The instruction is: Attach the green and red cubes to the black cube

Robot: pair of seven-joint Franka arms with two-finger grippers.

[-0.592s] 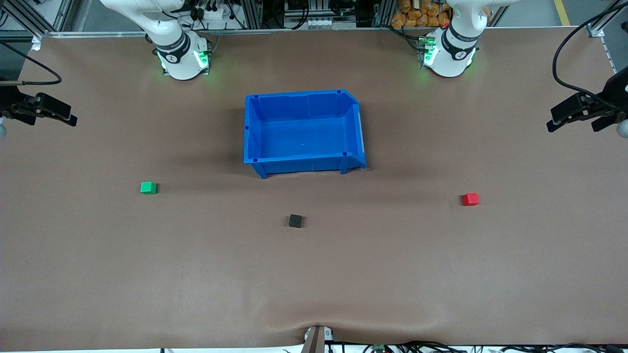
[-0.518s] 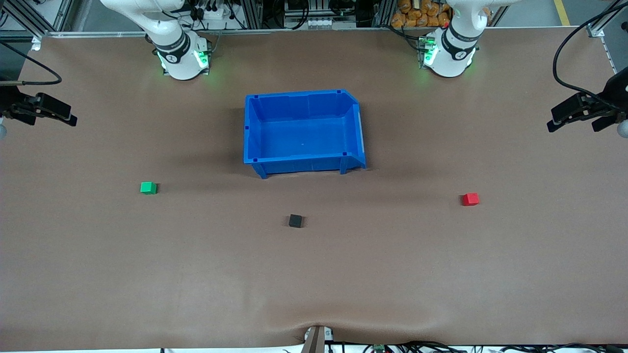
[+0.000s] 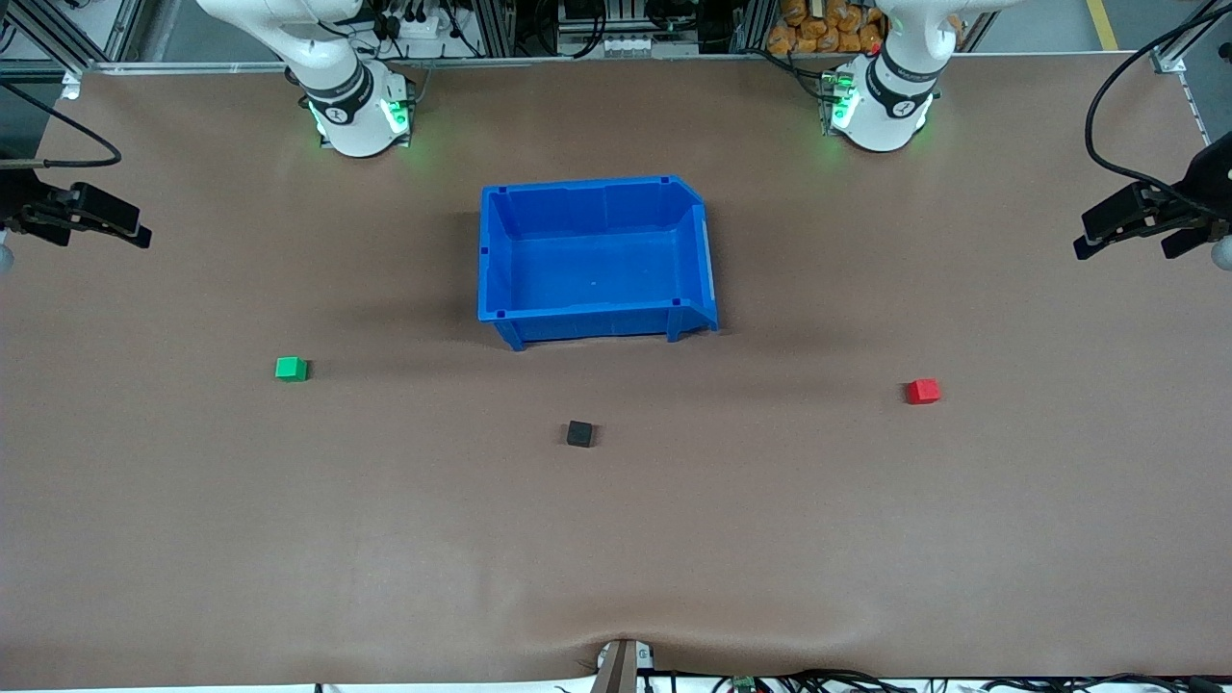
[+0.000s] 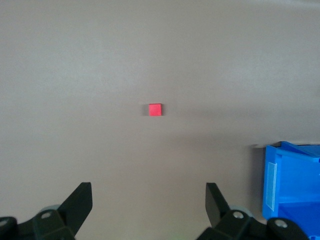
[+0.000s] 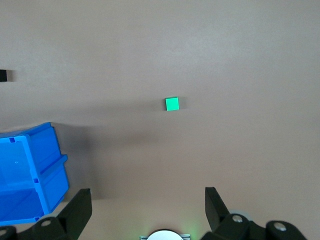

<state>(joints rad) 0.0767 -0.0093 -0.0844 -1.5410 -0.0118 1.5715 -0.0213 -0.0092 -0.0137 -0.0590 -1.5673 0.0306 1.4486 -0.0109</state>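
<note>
Front view shows nothing shifted across the last half second: the green cube (image 3: 291, 369), the black cube (image 3: 579, 433) and the red cube (image 3: 922, 391) lie exactly where they lay, and both arms hang where they hung; the task has therefore not begun in earnest.

The green cube sits toward the right arm's end of the desk (image 3: 385, 558), the red cube toward the left arm's end, and the black cube between them, a little nearer the front edge and well apart from both; the blue bin (image 3: 500, 313) stands empty, farther from the front edge than the black cube.

The left pincer (image 3: 1141, 231) hovers over the desk's edge at the left arm's end, fingers spread and empty; its wrist view has the red cube (image 4: 155, 109) ahead between the fingertips (image 4: 80, 200). The right pincer (image 3: 87, 219) hovers over the edge at the right arm's end, likewise spread with nothing in it (its wrist view frames the green cube (image 5: 172, 104)).

Judged from this stillness, each arm looks lined up on its own cube, with descent and grasp yet to come.
</note>
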